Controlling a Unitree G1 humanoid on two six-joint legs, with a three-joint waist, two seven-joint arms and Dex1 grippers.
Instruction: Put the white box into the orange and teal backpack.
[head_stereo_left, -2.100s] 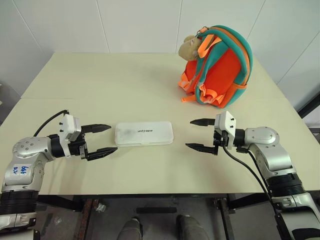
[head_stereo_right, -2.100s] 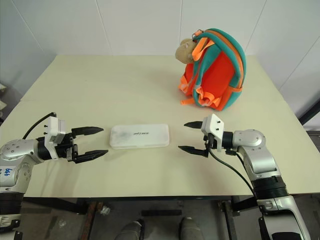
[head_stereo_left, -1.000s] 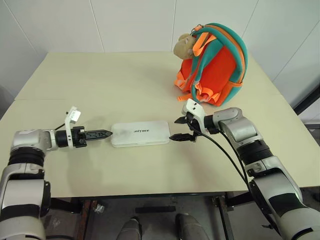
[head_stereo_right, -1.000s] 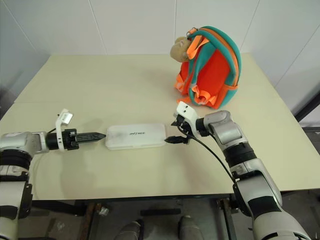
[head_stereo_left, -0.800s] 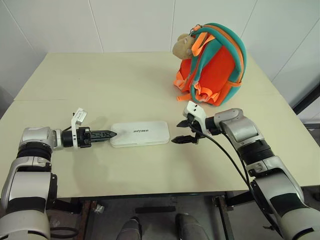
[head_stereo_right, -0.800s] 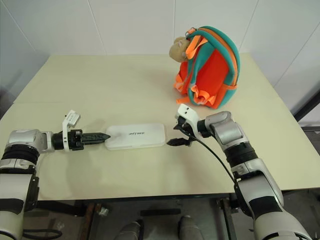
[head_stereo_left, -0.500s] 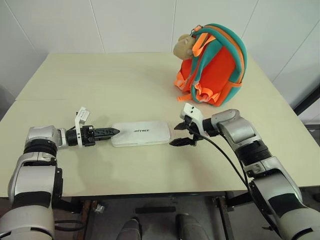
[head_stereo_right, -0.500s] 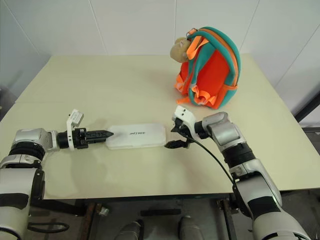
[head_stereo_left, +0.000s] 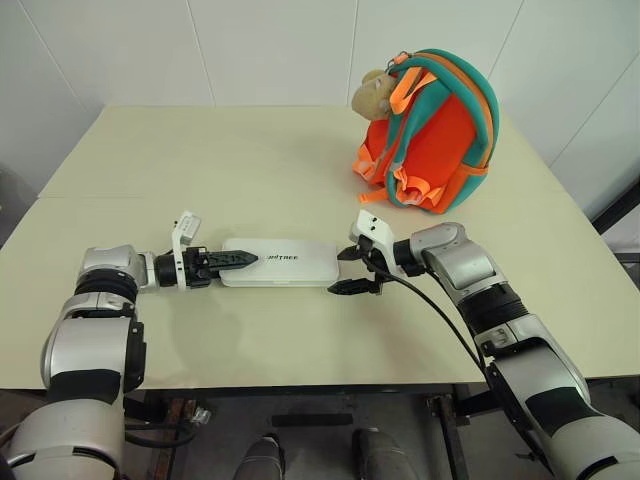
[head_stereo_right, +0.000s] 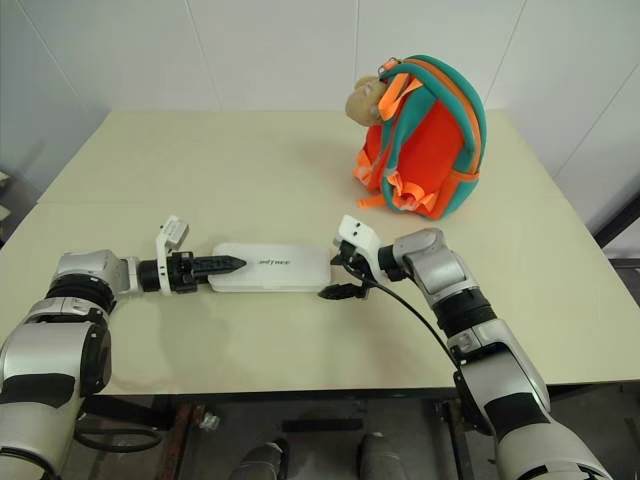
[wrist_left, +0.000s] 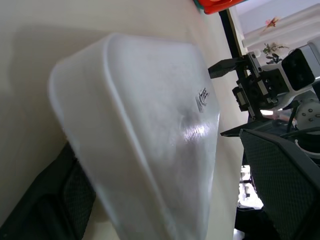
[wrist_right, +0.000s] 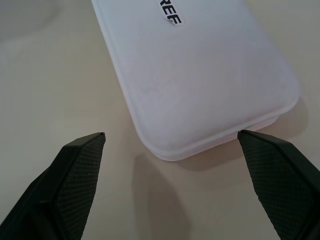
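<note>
On the table (head_stereo_left: 300, 180) our white box (head_stereo_left: 285, 263) lies flat between both spread-open grippers, left gripper (head_stereo_left: 232, 264) straddling one short end, right gripper (head_stereo_left: 342, 270) just off the other; backpack (head_stereo_left: 432, 130) stands well apart.

One white box (head_stereo_left: 281, 263), one orange and teal backpack (head_stereo_left: 437, 133) bearing one plush bear (head_stereo_left: 373, 93), one table (head_stereo_left: 240, 170).

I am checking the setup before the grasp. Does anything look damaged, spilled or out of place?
Nothing stands out. The white box lies flat and intact on the table between the open left gripper and right gripper. The orange and teal backpack stands upright behind.
</note>
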